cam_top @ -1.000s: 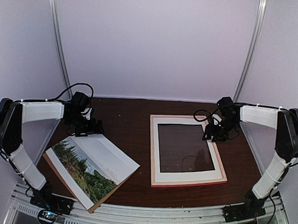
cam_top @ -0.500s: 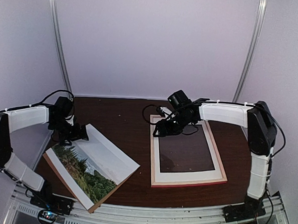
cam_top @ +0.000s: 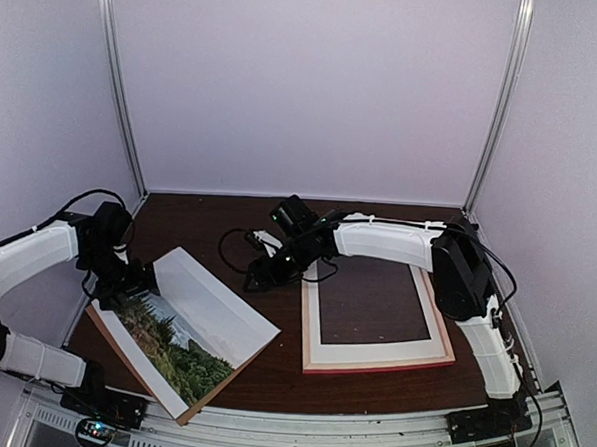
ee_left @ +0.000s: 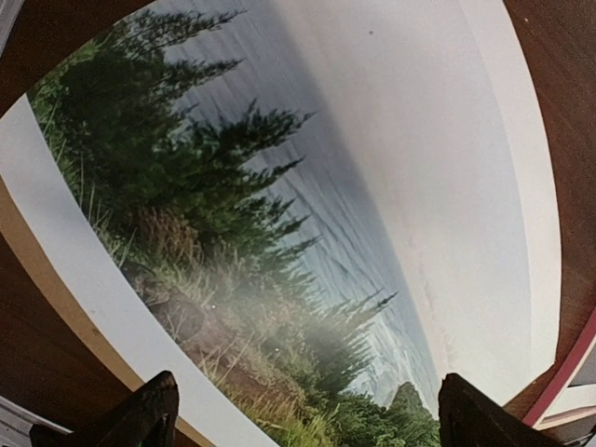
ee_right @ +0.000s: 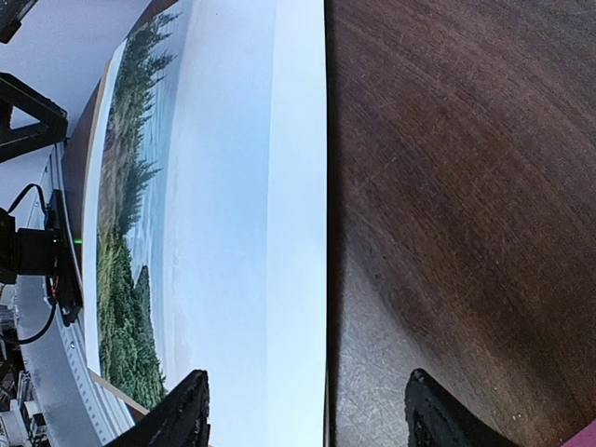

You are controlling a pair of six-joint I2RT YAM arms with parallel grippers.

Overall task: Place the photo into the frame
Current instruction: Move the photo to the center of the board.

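Top external shows the right arm (cam_top: 388,238) swung off the frame (cam_top: 376,366) over to the photo (cam_top: 188,323), which lies left of it on the worktop (cam_top: 229,220); both jaws gaping, empty, so pickup's next

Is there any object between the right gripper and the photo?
No, nothing visible is. The open right gripper hangs over the white edge of the photo, on the side toward the frame; only bare table lies beside it.
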